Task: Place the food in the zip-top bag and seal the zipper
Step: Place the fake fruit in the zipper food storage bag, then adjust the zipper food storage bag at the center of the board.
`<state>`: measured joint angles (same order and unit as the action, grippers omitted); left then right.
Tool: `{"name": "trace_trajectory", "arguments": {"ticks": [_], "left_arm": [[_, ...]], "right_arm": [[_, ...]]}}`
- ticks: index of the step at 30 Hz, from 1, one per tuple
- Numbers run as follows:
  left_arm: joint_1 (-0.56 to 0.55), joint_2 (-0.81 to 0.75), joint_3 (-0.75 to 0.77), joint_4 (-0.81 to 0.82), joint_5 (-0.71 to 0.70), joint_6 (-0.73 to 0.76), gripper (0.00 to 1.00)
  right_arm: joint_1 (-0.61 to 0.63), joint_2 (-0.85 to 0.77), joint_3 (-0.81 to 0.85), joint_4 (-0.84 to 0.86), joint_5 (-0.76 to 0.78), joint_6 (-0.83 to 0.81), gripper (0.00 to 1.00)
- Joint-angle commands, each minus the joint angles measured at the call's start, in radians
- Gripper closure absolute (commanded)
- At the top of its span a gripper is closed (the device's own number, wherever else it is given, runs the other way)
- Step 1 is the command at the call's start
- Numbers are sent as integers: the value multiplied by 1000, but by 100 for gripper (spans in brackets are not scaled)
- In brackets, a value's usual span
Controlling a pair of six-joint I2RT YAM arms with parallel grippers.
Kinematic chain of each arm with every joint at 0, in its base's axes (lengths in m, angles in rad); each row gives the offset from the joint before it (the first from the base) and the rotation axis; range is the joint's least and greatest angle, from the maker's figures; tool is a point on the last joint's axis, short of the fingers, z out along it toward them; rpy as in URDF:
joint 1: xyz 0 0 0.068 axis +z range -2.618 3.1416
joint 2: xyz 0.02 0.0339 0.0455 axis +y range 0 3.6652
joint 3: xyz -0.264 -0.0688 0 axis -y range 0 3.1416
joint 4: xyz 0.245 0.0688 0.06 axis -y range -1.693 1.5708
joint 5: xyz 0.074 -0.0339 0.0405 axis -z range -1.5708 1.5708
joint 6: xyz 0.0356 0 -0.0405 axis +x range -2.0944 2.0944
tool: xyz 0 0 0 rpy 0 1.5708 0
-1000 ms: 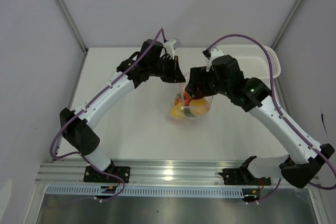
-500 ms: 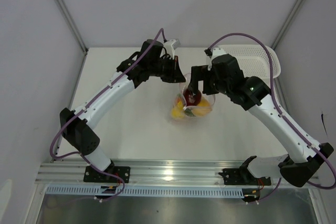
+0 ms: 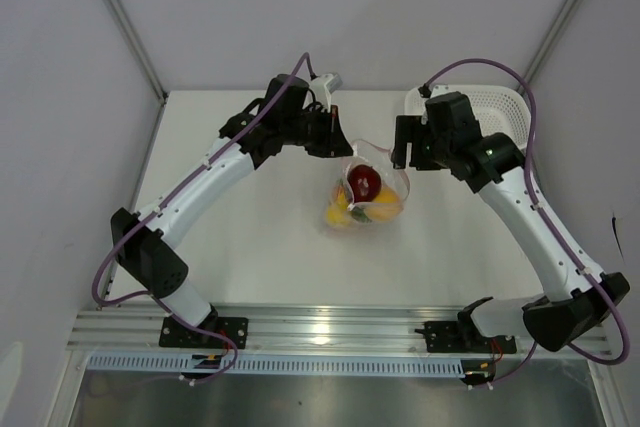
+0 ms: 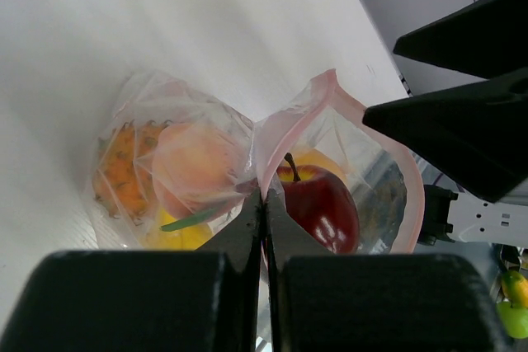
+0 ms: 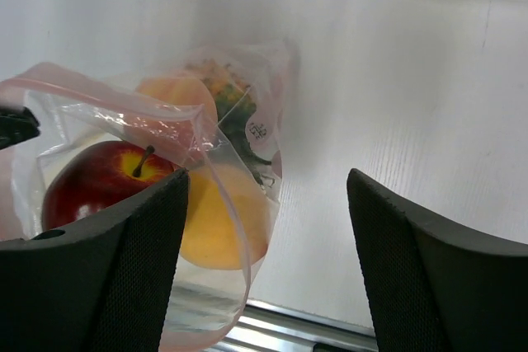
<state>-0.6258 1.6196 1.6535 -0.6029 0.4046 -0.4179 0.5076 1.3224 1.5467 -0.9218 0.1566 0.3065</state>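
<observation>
Right gripper (image 5: 268, 177) withdrawn from bag mouth, fingers spread, empty. Zip-top bag (image 3: 365, 197) on table (image 3: 250, 247) between arms, mouth gaping, zipper (image 4: 330, 84) unsealed. Left wrist and top external views show left gripper (image 4: 264, 195) pinching rim. Apple (image 4: 318, 204) topmost; peach (image 4: 194, 162), pineapple (image 4: 115, 162) behind clear film.

Clear zip-top bag (image 3: 368, 199) stands left of the white basket (image 3: 503, 104), pink zipper (image 4: 328, 80) unsealed; red apple (image 3: 365, 182) atop peach (image 4: 194, 162) and pineapple (image 4: 115, 164).
</observation>
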Motion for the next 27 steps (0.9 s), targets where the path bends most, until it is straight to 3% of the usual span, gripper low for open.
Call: {"name": "trace_trajectory", "arguments": {"ticks": [1,4,7,11,14,15,16,20,27], "left_arm": [[9,-46,26,15,20,7,99],[9,-50,25,12,20,7,99],[9,-53,25,14,19,7,99],[8,-53,25,11,26,8,99],[8,-55,23,6,28,11,99],[9,-61,22,3,25,13,100],[8,-66,23,-1,25,16,99],[9,-101,34,-21,17,27,99],[8,-242,65,-41,56,16,100]], "right_arm": [[-23,20,-42,43,-109,-43,23],[-26,35,-59,81,-191,-58,32],[-24,63,-68,104,-247,-64,34],[-26,106,-69,123,-307,-70,51],[-26,127,-66,126,-321,-73,77],[-26,129,-63,121,-318,-73,95],[-24,127,-62,121,-313,-70,100],[-14,65,-31,109,-313,-44,100],[101,0,225,-46,-282,57,100]]}}
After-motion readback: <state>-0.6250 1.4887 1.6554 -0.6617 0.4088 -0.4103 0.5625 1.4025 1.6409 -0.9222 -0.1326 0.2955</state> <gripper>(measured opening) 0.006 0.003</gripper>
